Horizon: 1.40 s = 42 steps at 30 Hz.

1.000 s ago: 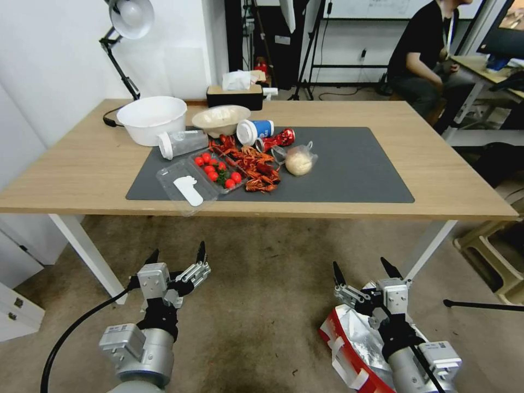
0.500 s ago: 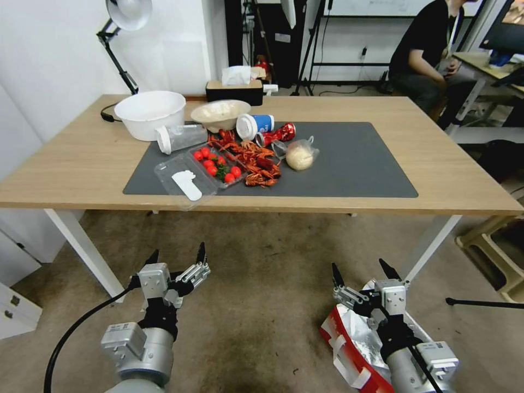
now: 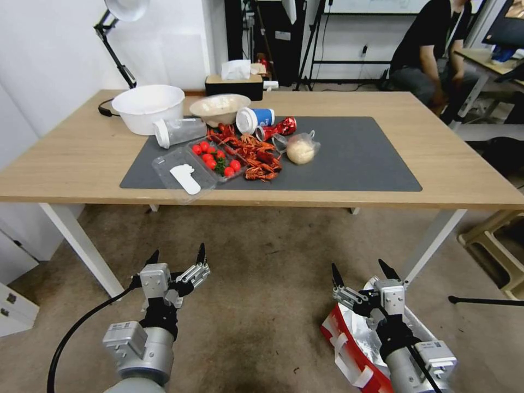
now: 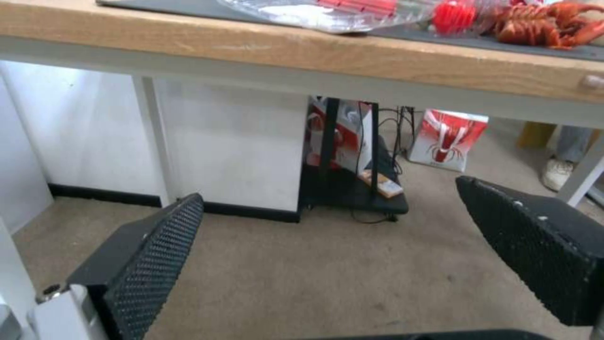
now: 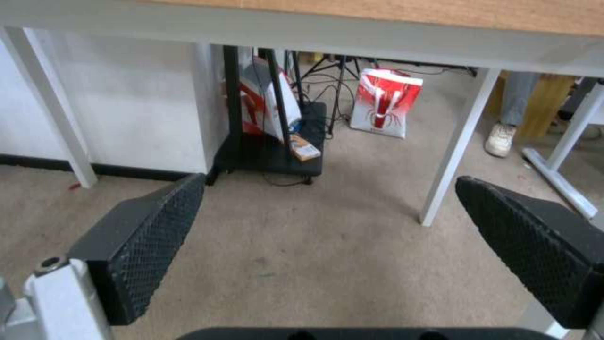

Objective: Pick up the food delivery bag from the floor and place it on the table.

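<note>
The food delivery bag (image 3: 352,335) stands upright on the floor (image 3: 262,273) at the lower right, showing silver foil lining, a red side panel and white handles. My right arm partly covers it. Just above its upper end, my right gripper (image 3: 360,267) hangs open with nothing between its fingers (image 5: 148,245). Over bare carpet at the lower left, my left gripper (image 3: 177,252) is also open and empty, its pads (image 4: 151,264) pointing under the table (image 3: 82,158). The table carries a dark grey mat (image 3: 360,158).
Food clutter fills the mat's left half: crawfish (image 3: 254,155), a tomato tray (image 3: 215,164), a bun bag (image 3: 300,150), cups and a white bowl (image 3: 147,106). White table legs (image 3: 82,251) (image 3: 431,245) flank the floor ahead. A red-and-white bag (image 5: 384,101) stands beyond the table.
The whole head view has shifted, with the table sitting slightly higher and looking wider, so the camera moved. Both grippers stay open and the bag stands where it was.
</note>
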Available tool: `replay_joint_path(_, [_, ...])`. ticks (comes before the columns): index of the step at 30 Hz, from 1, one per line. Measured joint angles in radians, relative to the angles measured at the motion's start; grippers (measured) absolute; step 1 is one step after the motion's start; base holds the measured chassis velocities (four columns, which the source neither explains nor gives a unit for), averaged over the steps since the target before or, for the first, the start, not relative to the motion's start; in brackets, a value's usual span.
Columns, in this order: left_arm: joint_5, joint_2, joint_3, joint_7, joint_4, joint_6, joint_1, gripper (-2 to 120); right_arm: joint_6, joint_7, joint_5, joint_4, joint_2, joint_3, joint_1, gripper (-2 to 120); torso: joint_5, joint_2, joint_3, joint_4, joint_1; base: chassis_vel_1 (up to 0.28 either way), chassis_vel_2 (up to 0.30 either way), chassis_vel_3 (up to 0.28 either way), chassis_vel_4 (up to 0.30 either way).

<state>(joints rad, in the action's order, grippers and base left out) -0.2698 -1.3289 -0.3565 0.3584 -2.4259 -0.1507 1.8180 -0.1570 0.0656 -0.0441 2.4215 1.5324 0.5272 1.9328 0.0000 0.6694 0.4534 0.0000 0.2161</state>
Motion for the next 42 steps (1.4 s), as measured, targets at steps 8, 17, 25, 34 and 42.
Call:
replay_joint_path(8, [0.001,0.002,-0.007,0.000,0.004,0.000,-0.002,100,-0.001,0.000,0.001,-0.004,0.000,0.000,-0.002,100,0.0000,-0.027,-0.017,0.0000,-0.010,0.000,0.000,0.000,0.000])
replay_joint_path(17, [0.005,0.006,-0.019,-0.001,0.013,0.001,-0.006,100,-0.002,0.000,0.003,-0.009,-0.002,0.001,-0.005,100,0.0000,-0.077,-0.046,0.0000,-0.030,0.000,0.000,0.000,0.000])
replay_joint_path(25, [0.013,0.023,-0.039,-0.009,0.026,0.002,-0.013,100,-0.002,0.001,0.004,-0.014,-0.005,0.005,-0.010,100,0.0000,-0.115,-0.070,0.0000,-0.045,0.000,0.000,0.000,0.000])
replay_joint_path(34, [0.011,0.059,-0.055,-0.014,0.036,0.006,-0.010,100,-0.002,0.003,0.005,-0.019,-0.013,0.010,-0.011,100,0.0000,-0.158,-0.097,0.0000,-0.060,0.000,0.000,0.000,0.000])
replay_joint_path(42, [0.009,0.077,-0.060,-0.016,0.040,0.009,-0.006,100,-0.002,0.005,0.008,-0.022,-0.023,0.012,-0.012,100,0.0000,-0.192,-0.119,0.0000,-0.073,0.000,0.000,0.000,0.000])
